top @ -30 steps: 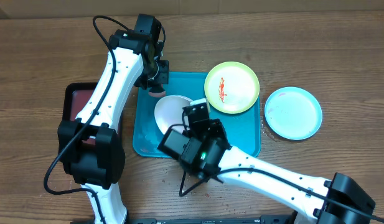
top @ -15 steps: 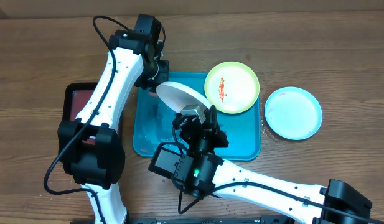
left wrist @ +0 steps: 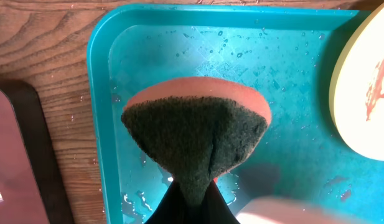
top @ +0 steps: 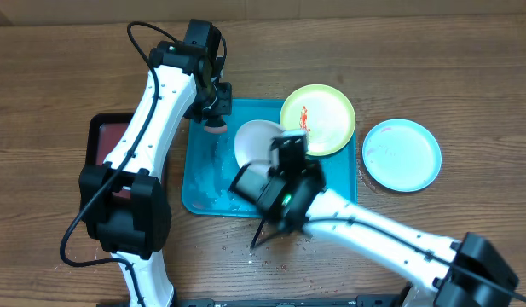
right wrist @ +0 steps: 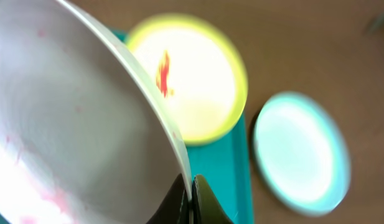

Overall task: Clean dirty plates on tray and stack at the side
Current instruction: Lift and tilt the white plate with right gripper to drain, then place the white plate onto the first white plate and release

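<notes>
My right gripper (right wrist: 192, 194) is shut on the rim of the white plate (right wrist: 73, 124), which has faint red smears. Overhead, that white plate (top: 256, 141) hangs tilted above the turquoise tray (top: 203, 183), with the right gripper (top: 278, 156) at its right edge. The yellow-green plate (top: 318, 119) carries a red smear and rests over the tray's far right corner. On the table right of the tray lies the light-blue plate (top: 401, 154). My left gripper (left wrist: 192, 196) is shut on an orange sponge with a dark green scouring face (left wrist: 192, 134), above the tray's wet far left corner (left wrist: 101, 112).
A black tray with a reddish inside (top: 105, 141) sits on the table left of the turquoise tray. Water drops and puddles lie on the tray floor (left wrist: 260, 56). The right arm stretches across the near right of the table.
The right gripper has held the white plate above the tray, tilted it and swung it to the right. The left arm and sponge have stayed in place.
</notes>
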`<state>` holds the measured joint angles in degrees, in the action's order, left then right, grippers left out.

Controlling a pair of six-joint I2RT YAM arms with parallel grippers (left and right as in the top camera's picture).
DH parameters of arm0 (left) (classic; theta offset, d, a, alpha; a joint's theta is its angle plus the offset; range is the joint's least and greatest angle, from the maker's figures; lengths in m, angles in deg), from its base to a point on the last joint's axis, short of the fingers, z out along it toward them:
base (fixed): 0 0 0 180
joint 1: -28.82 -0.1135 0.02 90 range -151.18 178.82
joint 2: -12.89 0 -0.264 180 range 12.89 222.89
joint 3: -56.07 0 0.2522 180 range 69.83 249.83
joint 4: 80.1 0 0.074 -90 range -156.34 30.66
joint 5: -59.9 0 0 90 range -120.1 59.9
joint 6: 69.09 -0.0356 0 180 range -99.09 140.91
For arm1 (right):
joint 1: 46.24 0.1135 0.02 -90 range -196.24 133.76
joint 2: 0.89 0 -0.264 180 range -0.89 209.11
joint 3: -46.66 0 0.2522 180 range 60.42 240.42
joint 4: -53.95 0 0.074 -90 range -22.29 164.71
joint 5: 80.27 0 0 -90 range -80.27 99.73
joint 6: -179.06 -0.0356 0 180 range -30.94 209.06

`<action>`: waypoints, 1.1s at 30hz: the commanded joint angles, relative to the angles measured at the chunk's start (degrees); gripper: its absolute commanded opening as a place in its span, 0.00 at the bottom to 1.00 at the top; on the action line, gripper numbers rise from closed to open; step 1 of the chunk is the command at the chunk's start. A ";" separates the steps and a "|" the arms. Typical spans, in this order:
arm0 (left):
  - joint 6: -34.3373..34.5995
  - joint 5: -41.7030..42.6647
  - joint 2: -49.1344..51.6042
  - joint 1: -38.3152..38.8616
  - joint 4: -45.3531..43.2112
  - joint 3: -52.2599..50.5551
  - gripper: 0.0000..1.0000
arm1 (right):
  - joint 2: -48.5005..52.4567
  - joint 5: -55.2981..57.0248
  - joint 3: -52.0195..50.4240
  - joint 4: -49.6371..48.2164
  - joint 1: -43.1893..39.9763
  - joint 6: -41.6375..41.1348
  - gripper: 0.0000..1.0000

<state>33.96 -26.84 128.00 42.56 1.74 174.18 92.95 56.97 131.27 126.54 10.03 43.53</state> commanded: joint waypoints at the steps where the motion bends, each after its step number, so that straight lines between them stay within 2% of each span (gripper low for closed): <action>1: -1.25 0.85 -0.09 -0.20 -0.35 -0.37 0.04 | -5.68 -17.84 1.29 0.57 -8.74 -1.79 0.04; 6: -1.27 0.85 -0.09 -0.20 -0.31 -0.39 0.04 | -11.72 -35.28 1.29 0.22 -26.10 6.16 0.04; 10: -1.25 0.90 -0.09 -0.20 -0.33 -0.39 0.04 | -12.70 -45.48 1.22 1.75 -43.41 11.63 0.04; 11: -1.25 0.90 -0.09 -0.20 -0.33 -0.39 0.05 | -12.33 -46.73 1.09 2.73 -49.18 12.41 0.04; 12: -1.25 0.90 -0.09 -0.20 -0.33 -0.39 0.04 | -12.22 -47.04 1.07 2.93 -50.45 12.74 0.04; 16: -1.25 0.87 -0.09 -0.20 -0.37 -0.39 0.04 | -9.81 -47.56 -0.74 3.58 -65.72 15.63 0.04; 21: -1.25 0.90 -0.09 -0.20 -0.63 -0.39 0.04 | -5.68 -47.84 -4.07 1.75 -73.92 17.18 0.04; 28: -1.25 0.87 -0.09 -0.20 -0.66 -0.39 0.04 | 0.11 -47.82 -9.16 -3.58 -75.63 17.75 0.05; 30: -1.27 0.85 -0.09 -0.20 -0.68 -0.39 0.04 | 0.94 -47.89 -10.08 -5.01 -75.56 17.77 0.17; 31: -1.27 0.85 -0.09 -0.20 -0.66 -0.39 0.04 | 1.18 -48.06 -10.27 -5.44 -75.52 17.81 0.31; 33: -1.27 0.87 -0.09 -0.20 -0.66 -0.39 0.04 | 1.22 -49.66 -10.25 -5.97 -75.52 20.02 0.49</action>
<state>33.96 -26.64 128.00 42.56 1.36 174.07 94.07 9.65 121.35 121.38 -65.66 60.62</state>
